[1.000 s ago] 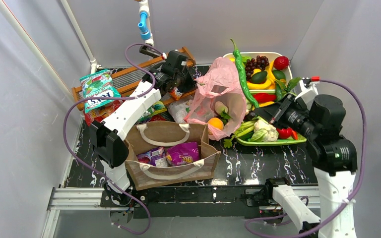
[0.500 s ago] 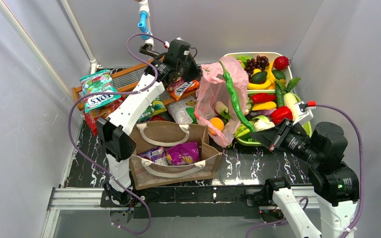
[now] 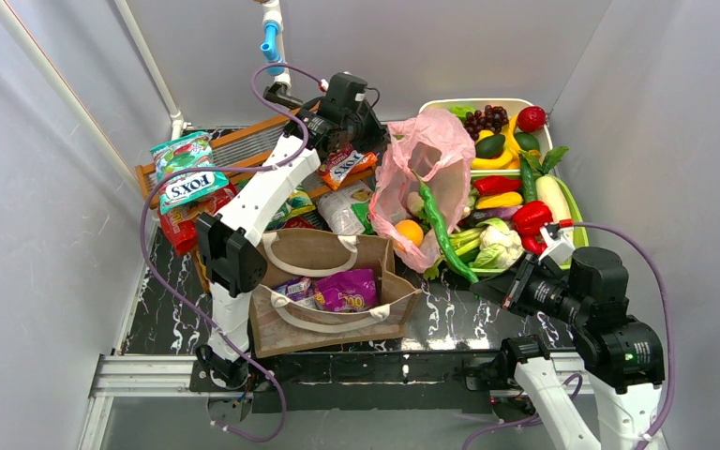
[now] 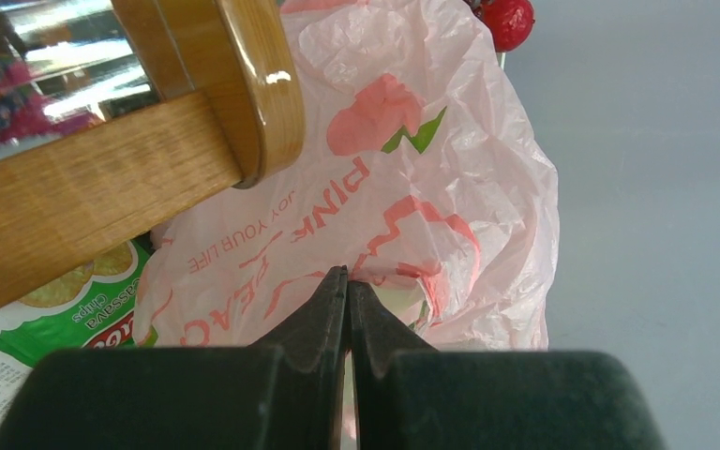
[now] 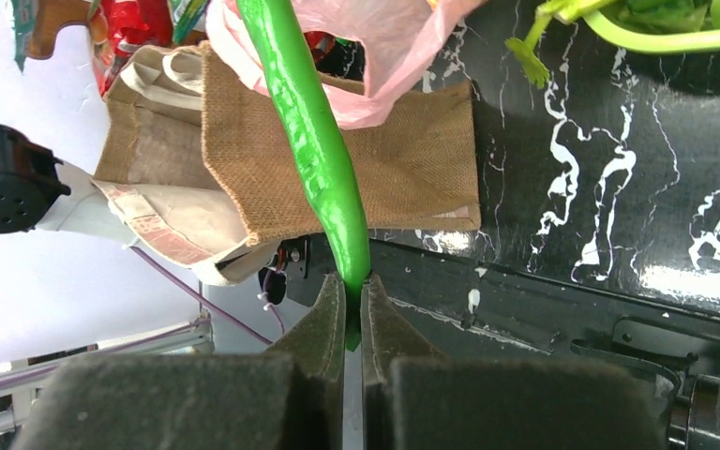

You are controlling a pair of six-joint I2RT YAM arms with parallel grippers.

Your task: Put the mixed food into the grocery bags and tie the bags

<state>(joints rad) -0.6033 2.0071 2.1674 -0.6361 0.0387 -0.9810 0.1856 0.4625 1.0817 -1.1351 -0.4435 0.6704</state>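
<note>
Two bags sit on the dark marbled tabletop [image 3: 497, 319]. The brown tote [image 3: 333, 333] stands open near the front. The pink bag [image 3: 436, 141] is behind it and to the right, touching the tote's far right corner.

The left jaws are pinched together on a fold of the pink bag's thin plastic, holding its upper edge up beside the wooden rack [image 3: 244, 141]. In the left wrist view the tips meet on the printed film with no gap.

The right jaws are clamped on the lower end of a long green chilli [image 3: 445, 230], which slants up from them across the pink bag's open mouth. The right wrist view shows it passing over the tote's corner and the pink plastic, but whether its far tip is inside the bag I cannot tell.

An orange [image 3: 409, 232] lies low in the pink bag, with a pale vegetable [image 3: 415, 202] just above it. A purple packet [image 3: 345, 289] lies in the tote beside another packet. A teal Fox's packet [image 3: 183, 183] leans on the rack at the left, and an orange-red Fox's packet [image 3: 345, 165] lies just under the left wrist.

Cauliflower [image 3: 500, 242] rests in the green tray [image 3: 578, 225] just right of the pink bag, and grapes [image 3: 483, 119] sit in the white tray [image 3: 516, 100] behind it
</note>
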